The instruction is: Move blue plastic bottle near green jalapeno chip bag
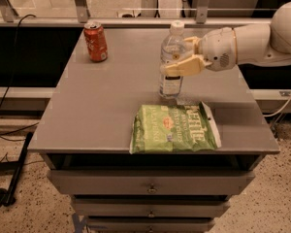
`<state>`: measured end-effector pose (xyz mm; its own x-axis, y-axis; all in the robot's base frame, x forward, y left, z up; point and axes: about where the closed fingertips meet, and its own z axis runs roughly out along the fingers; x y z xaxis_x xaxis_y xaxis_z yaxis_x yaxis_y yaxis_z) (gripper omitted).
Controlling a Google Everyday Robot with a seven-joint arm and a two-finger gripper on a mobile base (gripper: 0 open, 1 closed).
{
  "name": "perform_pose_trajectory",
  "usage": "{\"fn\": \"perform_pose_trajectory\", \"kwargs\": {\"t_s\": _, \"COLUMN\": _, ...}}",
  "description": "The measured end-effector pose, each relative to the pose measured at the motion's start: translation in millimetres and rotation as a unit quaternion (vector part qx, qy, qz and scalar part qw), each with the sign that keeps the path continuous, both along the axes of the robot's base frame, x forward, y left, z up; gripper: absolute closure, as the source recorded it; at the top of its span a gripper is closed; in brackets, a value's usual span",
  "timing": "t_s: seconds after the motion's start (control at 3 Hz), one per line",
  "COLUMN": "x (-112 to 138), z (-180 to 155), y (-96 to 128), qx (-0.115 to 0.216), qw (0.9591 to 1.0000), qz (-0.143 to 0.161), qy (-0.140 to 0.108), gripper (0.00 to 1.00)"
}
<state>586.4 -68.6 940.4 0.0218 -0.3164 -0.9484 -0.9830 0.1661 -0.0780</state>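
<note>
Likely lab: end effector (174, 64) over drawer cabinet (111, 98)

The one camera stands before the front edge of the desk (102, 106), raised and fairly near, looking down toward the far edge. From the right edge the gripper (170, 68) reaches in, clasping the blue plastic bottle (170, 85).

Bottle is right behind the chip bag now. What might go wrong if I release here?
The blue plastic bottle is tall and slim, and the gripper holds it mid-body from the right; opening unevenly might tip it. Its base is close to the green jalapeno chip bag's back edge; landing on that crinkled edge could leave it leaning.
</note>
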Motion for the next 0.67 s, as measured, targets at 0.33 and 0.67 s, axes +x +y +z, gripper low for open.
{"fn": "perform_pose_trajectory", "kwargs": {"t_s": 0.33, "x": -6.4, "z": -13.1, "y": 2.5, "qx": -0.015, "qw": 0.9998, "qz": 0.009, "qy": 0.009, "gripper": 0.76}}
{"fn": "perform_pose_trajectory", "kwargs": {"t_s": 0.67, "x": -9.3, "z": -26.3, "y": 5.1, "qx": -0.021, "qw": 0.9994, "qz": 0.017, "qy": 0.02, "gripper": 0.53}}
